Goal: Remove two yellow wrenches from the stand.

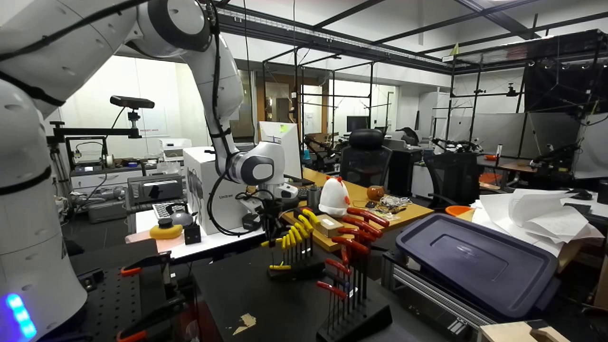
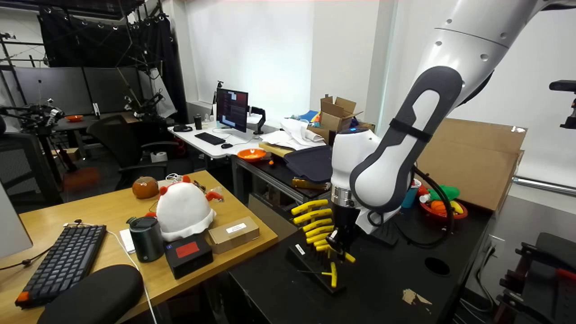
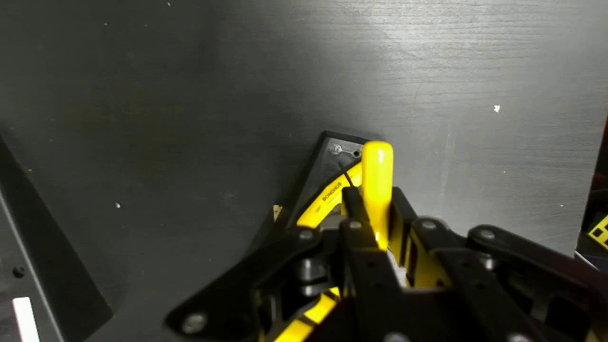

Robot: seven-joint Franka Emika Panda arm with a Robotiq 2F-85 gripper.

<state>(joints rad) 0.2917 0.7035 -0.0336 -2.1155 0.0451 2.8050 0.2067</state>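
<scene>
"How's the light?"
"Bright toward the back in both exterior views. In an exterior view the white wall panel (image 2: 252, 49) is nearly burnt out, while the black tabletop (image 2: 373, 288) lies dim."
"And the stand (image 1: 304, 270)?"
"In an exterior view it almost sinks into the dark. Blue lights (image 1: 21, 314) low on the robot arm (image 1: 33, 228) glare, with a halo."
"The wrist view?"
"Sheen washes the black tabletop at top right; the left is gloomy. The yellow wrench (image 3: 377, 175) carries a hard white highlight. The gripper (image 3: 375, 194) looks soft, out of focus, yet the BONDHUS lettering (image 3: 331, 191) beside it reads clearly."
</scene>
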